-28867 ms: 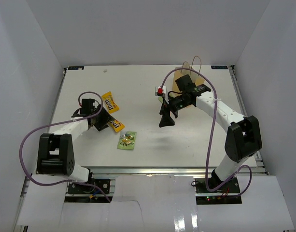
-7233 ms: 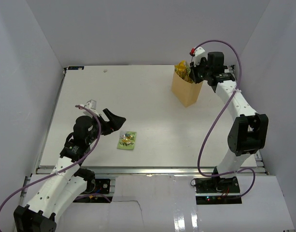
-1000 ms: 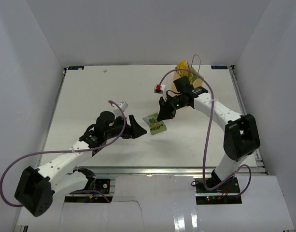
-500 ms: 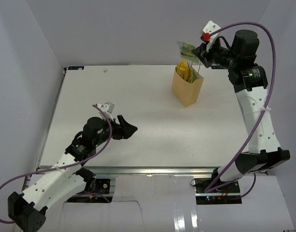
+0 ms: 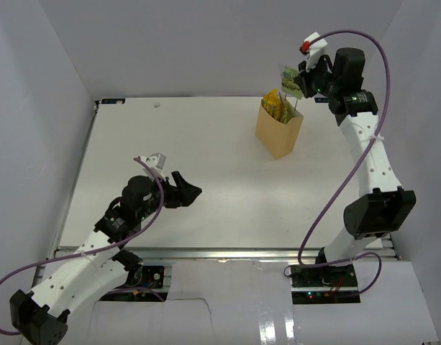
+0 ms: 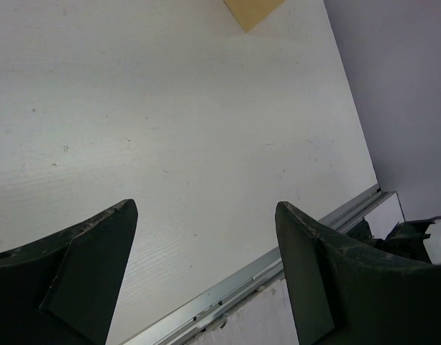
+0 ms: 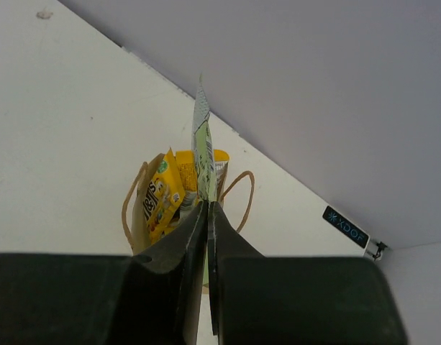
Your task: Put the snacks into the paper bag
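The tan paper bag (image 5: 278,134) stands upright at the table's far right, with yellow candy packs (image 5: 273,106) poking out of its top. In the right wrist view the bag (image 7: 138,215) lies below the fingers, its looped handles spread, a yellow candy pack (image 7: 161,198) inside it. My right gripper (image 5: 301,80) hangs above the bag's mouth, shut on a light-green square pack (image 5: 290,81), which shows edge-on (image 7: 201,147) between its fingers. My left gripper (image 5: 186,192) hovers well above the near left of the table, open and holding nothing (image 6: 206,208).
The table's metal front rail (image 6: 278,262) runs along its near edge. White enclosure walls stand close on the left, back and right of the table (image 5: 206,158). A purple cable (image 5: 357,165) loops along the right arm.
My right gripper has carried the light-green pack from the middle of the table up to above the bag's mouth. My left gripper has risen and opened a little wider.
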Robot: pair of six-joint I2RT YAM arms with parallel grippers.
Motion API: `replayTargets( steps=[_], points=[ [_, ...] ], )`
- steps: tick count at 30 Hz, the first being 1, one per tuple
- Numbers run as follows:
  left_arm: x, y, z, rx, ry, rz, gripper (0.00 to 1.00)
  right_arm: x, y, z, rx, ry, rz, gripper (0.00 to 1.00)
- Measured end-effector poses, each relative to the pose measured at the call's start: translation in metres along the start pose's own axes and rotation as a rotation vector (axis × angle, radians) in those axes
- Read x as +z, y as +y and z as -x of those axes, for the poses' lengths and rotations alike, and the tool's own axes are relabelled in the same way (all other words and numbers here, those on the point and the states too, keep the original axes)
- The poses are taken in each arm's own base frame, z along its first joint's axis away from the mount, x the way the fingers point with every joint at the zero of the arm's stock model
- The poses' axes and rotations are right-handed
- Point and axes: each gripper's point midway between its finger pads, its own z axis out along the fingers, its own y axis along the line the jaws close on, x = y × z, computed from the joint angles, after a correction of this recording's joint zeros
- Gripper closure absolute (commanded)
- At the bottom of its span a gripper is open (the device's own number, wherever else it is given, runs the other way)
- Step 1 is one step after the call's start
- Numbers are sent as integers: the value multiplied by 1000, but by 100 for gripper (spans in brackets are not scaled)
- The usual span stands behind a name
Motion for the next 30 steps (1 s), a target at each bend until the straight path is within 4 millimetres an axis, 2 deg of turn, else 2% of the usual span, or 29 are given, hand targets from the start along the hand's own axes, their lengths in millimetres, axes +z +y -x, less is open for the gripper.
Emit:
replayTargets(
  steps=[5, 17, 25, 30],
  points=[
    [-1, 1, 1, -8, -5, 7, 11, 17, 1, -29, 49, 50, -5, 92],
    [5, 7, -6, -17, 25, 32, 11, 30, 15, -75, 131, 105, 10, 92],
    [6, 8, -8, -20, 32, 37, 11, 35, 24, -89, 207, 121, 20, 92],
    [7, 8, -7, -23, 32, 37, 11, 38, 35, -113, 259, 158, 37, 92]
  ],
)
